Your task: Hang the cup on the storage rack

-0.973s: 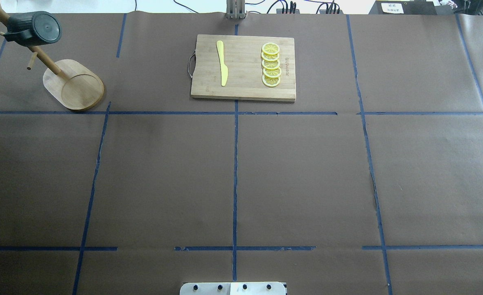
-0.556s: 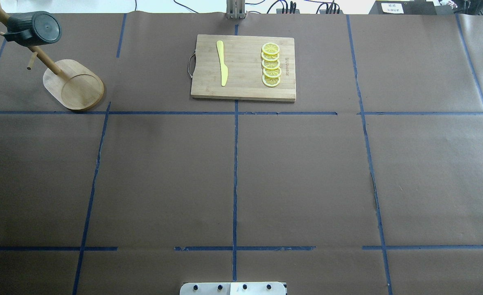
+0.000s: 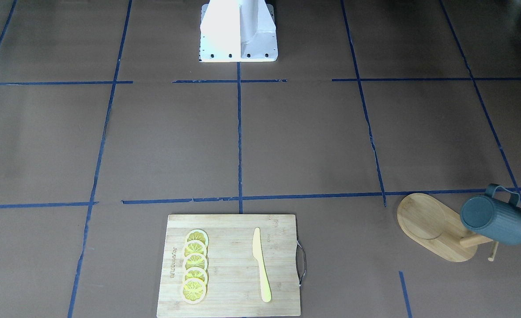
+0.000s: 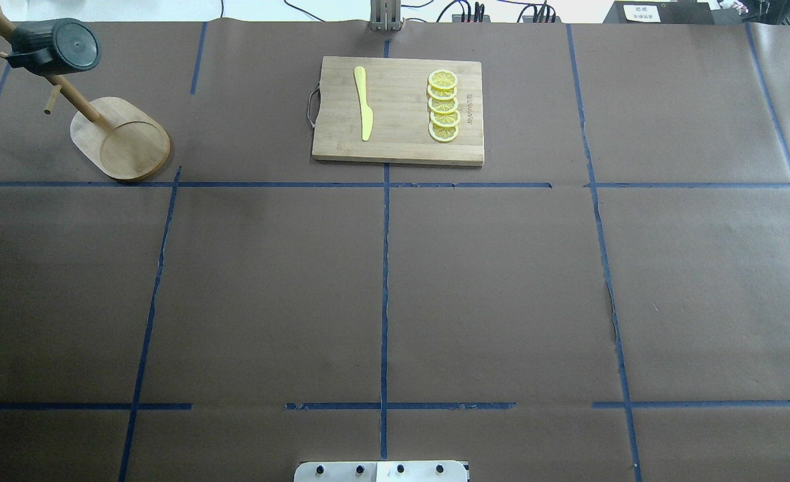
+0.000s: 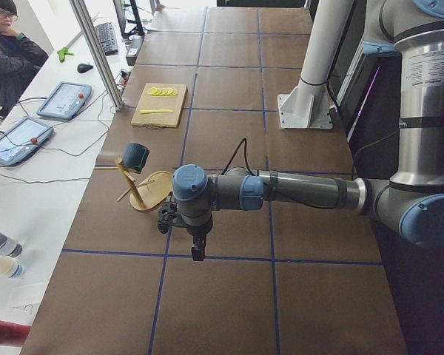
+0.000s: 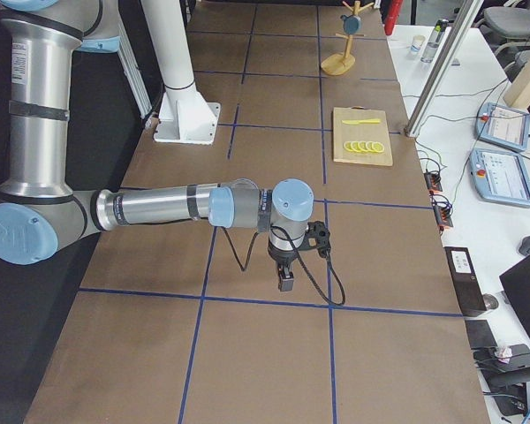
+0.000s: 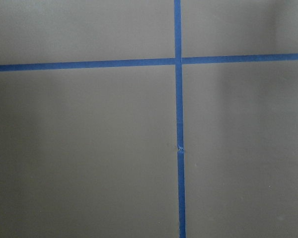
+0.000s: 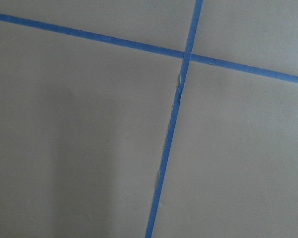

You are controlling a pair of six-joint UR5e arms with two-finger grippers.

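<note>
Just one cup (image 4: 52, 48), one rack (image 4: 134, 144), five slices (image 4: 443, 106)

The cup (image 4: 53, 47) hangs on the storage rack (image 4: 127, 144), far left. The cutting board (image 4: 402, 144), far centre, bears the knife (image 4: 364, 104) left of the lemon slices (image 4: 443, 106).

A board (image 4: 402, 144) is lying at the far middle of the table (image 4: 502, 281). In the overhead view, a yellow knife (image 4: 363, 104) is resting on its left half and five lemon slices (image 4: 443, 106) are overlapping in a row on its right half. Blue tape (image 4: 384, 281) is crossing the brown paper in a grid. A person (image 5: 11, 44) is sitting by two tablets (image 5: 63, 100).
</note>
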